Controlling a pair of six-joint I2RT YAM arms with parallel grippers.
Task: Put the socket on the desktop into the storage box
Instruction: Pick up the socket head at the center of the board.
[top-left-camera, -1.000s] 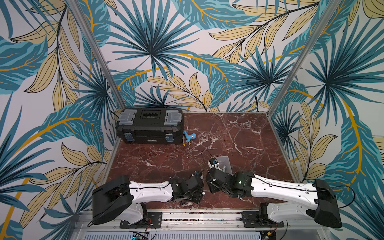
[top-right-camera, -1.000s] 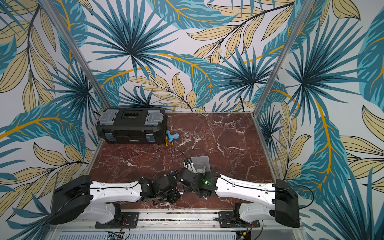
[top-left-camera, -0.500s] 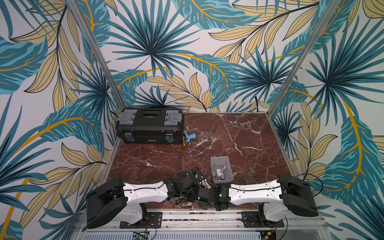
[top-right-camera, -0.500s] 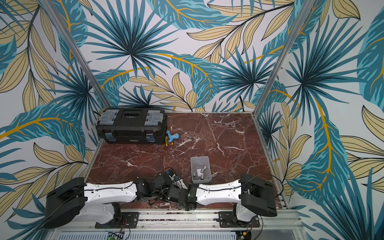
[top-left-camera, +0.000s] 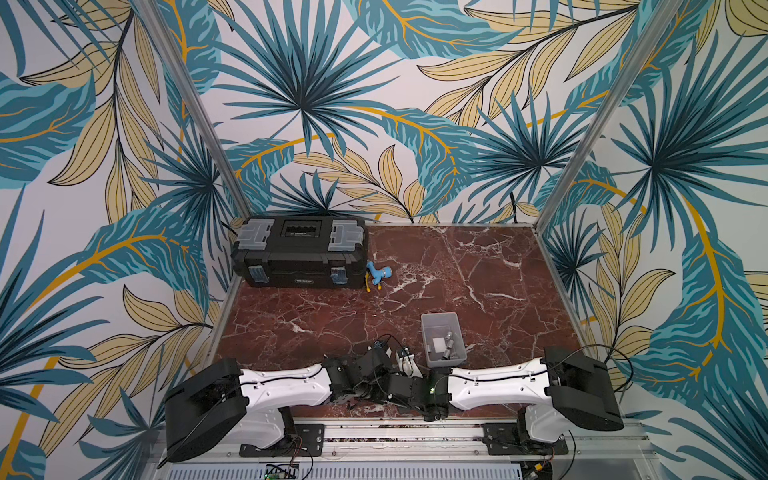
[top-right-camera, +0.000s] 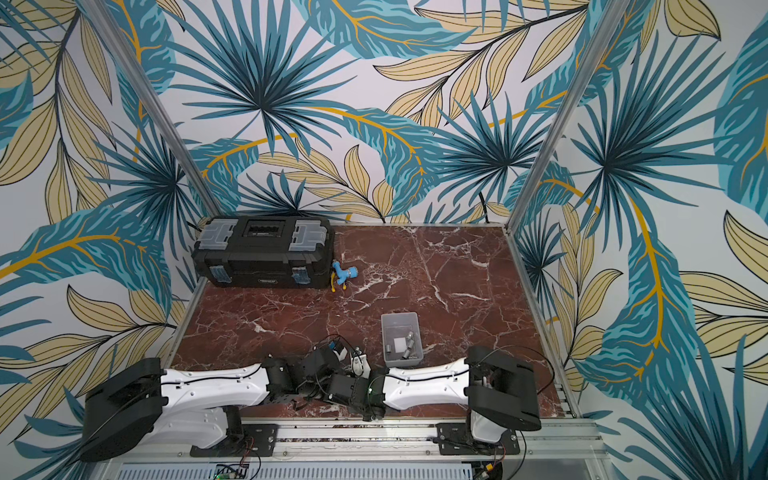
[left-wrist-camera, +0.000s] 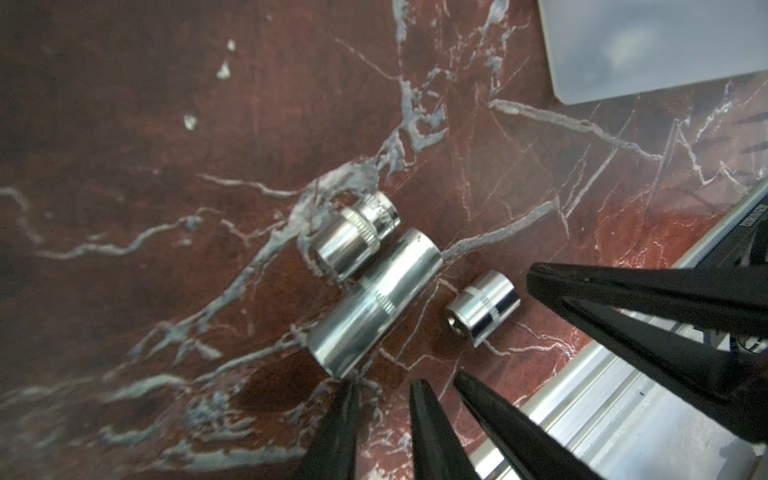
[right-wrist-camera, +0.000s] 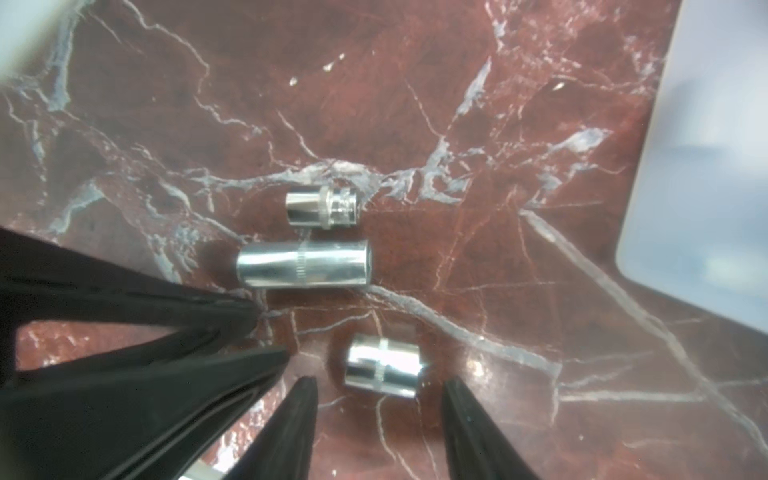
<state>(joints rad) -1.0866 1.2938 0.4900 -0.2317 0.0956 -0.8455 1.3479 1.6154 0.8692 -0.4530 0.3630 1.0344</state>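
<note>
Three chrome sockets lie on the red-brown desktop (left-wrist-camera: 166, 124) by its front rail: a small socket (left-wrist-camera: 357, 237), a long socket (left-wrist-camera: 374, 303) and a short socket (right-wrist-camera: 384, 370). My right gripper (right-wrist-camera: 379, 381) is open, with its tips flanking the short socket's near end without touching it. My left gripper (left-wrist-camera: 383, 384) is open only a little, with nothing between its tips, and one tip is at the long socket's end. The grey storage box (top-left-camera: 439, 316) (top-right-camera: 399, 314) stands just behind both wrists and holds several sockets. In both top views the arms hide the loose sockets.
A black toolbox (top-left-camera: 299, 253) stands at the back left, with a small blue and yellow object (top-left-camera: 378, 274) beside it. The aluminium front rail (left-wrist-camera: 602, 395) runs close to the sockets. Patterned walls enclose the desktop on three sides.
My right arm has left the storage box, folded back to the front edge and come down at the sockets beside the left gripper. The box now shows uncovered. The left arm shifted slightly.
</note>
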